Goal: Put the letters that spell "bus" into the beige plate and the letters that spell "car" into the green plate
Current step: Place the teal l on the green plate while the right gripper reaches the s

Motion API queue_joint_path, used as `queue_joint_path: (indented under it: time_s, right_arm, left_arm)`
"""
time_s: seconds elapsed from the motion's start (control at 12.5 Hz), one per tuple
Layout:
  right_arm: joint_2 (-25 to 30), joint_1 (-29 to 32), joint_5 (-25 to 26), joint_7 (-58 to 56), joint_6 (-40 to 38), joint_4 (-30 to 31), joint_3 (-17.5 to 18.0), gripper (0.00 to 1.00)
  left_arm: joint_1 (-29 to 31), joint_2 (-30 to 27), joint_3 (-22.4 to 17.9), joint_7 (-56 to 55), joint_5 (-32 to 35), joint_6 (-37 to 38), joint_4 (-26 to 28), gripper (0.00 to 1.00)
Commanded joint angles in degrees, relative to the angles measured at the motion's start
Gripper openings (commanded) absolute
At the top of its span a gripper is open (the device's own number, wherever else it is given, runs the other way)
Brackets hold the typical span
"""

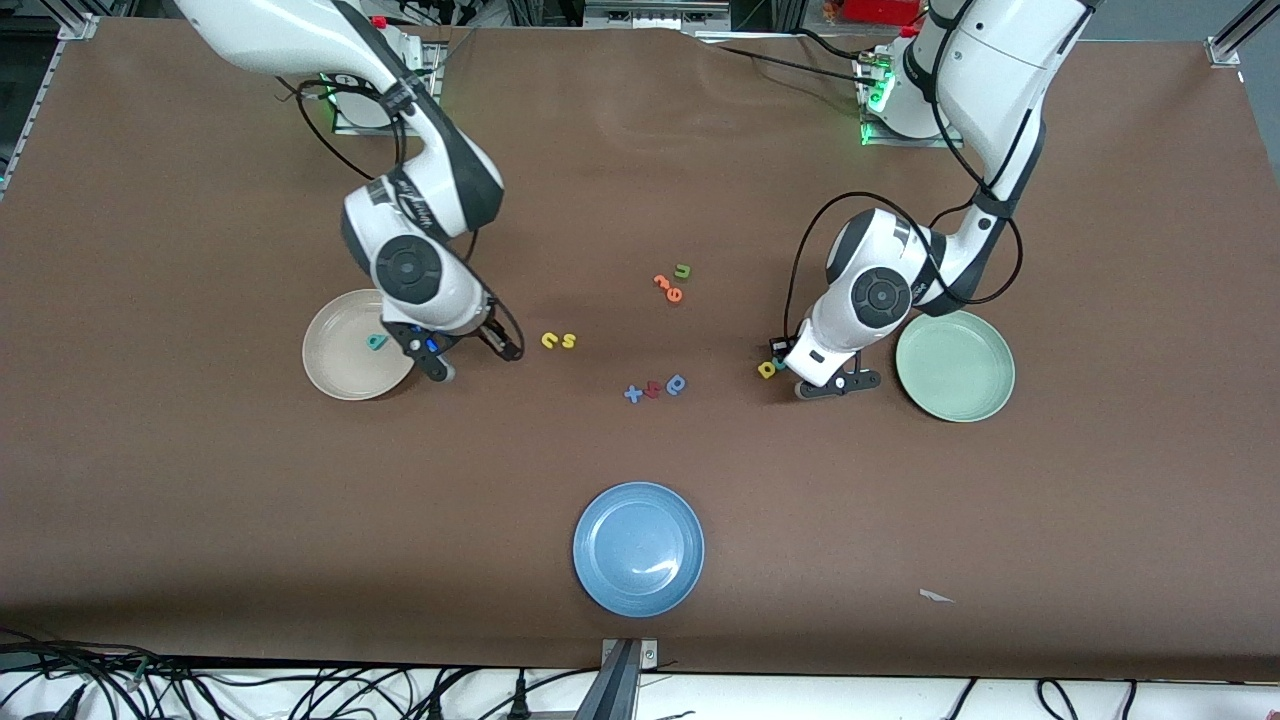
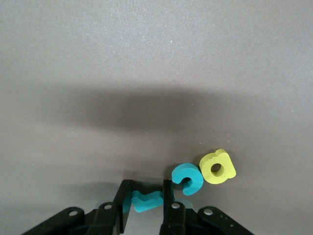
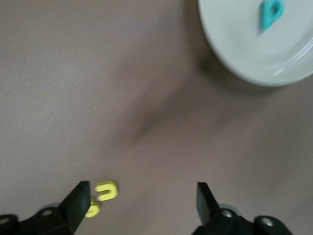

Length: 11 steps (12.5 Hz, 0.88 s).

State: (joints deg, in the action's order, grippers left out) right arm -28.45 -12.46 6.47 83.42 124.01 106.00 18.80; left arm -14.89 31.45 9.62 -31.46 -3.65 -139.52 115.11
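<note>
Left gripper (image 2: 146, 203) fingers (image 2: 122, 198) clamped on teal foam "r" (image 2: 145, 200), low on brown tabletop (image 1: 640, 180) beside pale green plate (image 1: 956, 366); teal foam "c" (image 2: 188, 179) just beside. Right gripper (image 3: 139, 200) fingers spread wide, empty, near beige plate (image 3: 230, 46).

— You're asking what sort of place you're in? A robotics lab, by every sign.

— What tells you so?

— Look at your counter (image 1: 200, 500): one broad brown mat with two white robot arms bolted at its 12 o'clock edge, the right arm (image 1: 420, 200) and the left arm (image 1: 960, 120), each on a metal base plate with green indicator lights glowing. Aluminium framing rails (image 1: 70, 25) run off at 10 and 2 o'clock. Black cables (image 1: 300, 695) lie tangled along the 6 o'clock edge, beside a camera post (image 1: 620, 680).

— And the things laid out?

— Foam letters (image 1: 558, 341) and plain plates (image 1: 638, 548), set out like a test exercise, not a household.
</note>
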Motion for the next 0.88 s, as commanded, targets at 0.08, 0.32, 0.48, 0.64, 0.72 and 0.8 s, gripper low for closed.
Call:
queue_joint_path:
  time_s: [0.08, 0.32, 0.48, 0.64, 0.72, 0.8]
  right_arm:
    - [-9.15, -6.59, 6.61, 20.94, 2.29, -9.11, 0.1, 0.92]
    - [-13.91, -9.51, 7.76, 28.8, 2.29, -14.41, 0.1, 0.85]
    - [-14.97, -9.77, 10.47, 33.1, 2.55, -14.42, 0.1, 0.83]
    - [-15.67, -9.86, 12.77, 36.01, 2.55, -14.42, 0.1, 0.81]
    - [-15.76, -9.77, 12.78, 36.11, 2.9, -14.42, 0.1, 0.81]
    - [-15.94, -9.77, 12.69, 36.29, 3.25, -14.42, 0.1, 0.79]
  left_arm:
    - [0.3, 0.81, 0.05, -0.45, 1.63, 0.03, -1.2, 0.11]
    - [3.11, -3.48, 0.05, 0.08, 3.11, 5.27, -1.64, 0.11]
    - [6.18, -7.61, 0.31, 4.01, 4.97, 12.56, -3.04, 0.11]
    - [11.17, -10.86, 0.31, 13.47, 4.97, 20.91, -3.75, 0.11]
    - [14.42, -11.75, 0.31, 18.84, 4.97, 23.21, -3.75, 0.11]
    - [17.41, -11.85, 0.31, 23.41, 5.05, 23.93, -3.66, 0.12]
